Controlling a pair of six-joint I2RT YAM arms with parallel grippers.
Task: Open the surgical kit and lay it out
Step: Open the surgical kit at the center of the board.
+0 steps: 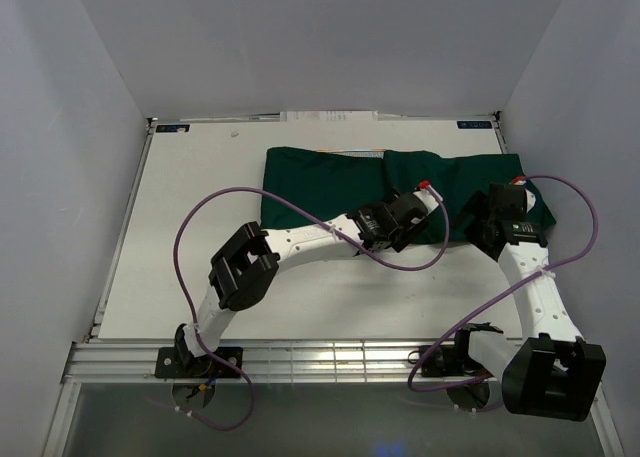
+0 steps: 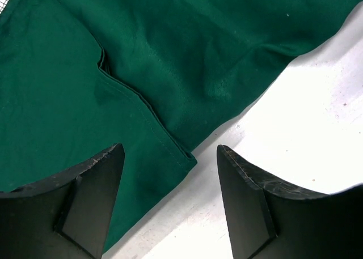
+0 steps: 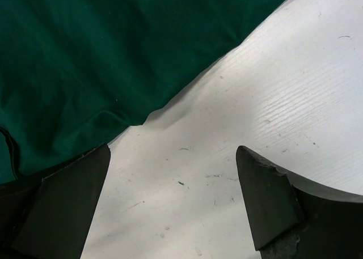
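From the overhead view, the flat white table point(image 1: 200, 177) carries the rumpled dark green cloth wrap point(image 1: 320, 177) on its far half. The wrap spreads from about 12 o'clock to 2 o'clock of the table's middle and is closed over itself, with a fold line running across it. A looping purple cable point(image 1: 190, 227) arcs beside the left arm, which reaches from its base toward 1 o'clock.

The left gripper point(image 1: 425, 192) hangs above the wrap's near edge. In its wrist view the left gripper point(image 2: 170, 150) has its jaws spread wide and holds nothing. A hemmed flap corner of the wrap point(image 2: 170, 55) lies below, between the fingers, with bare table at 3 o'clock.

The right gripper point(image 1: 515, 185) sits over the wrap's right end. In its wrist view the right gripper point(image 3: 173, 150) is also wide and holds nothing, with the wrap point(image 3: 85, 55) at 10 o'clock and bare table beneath.
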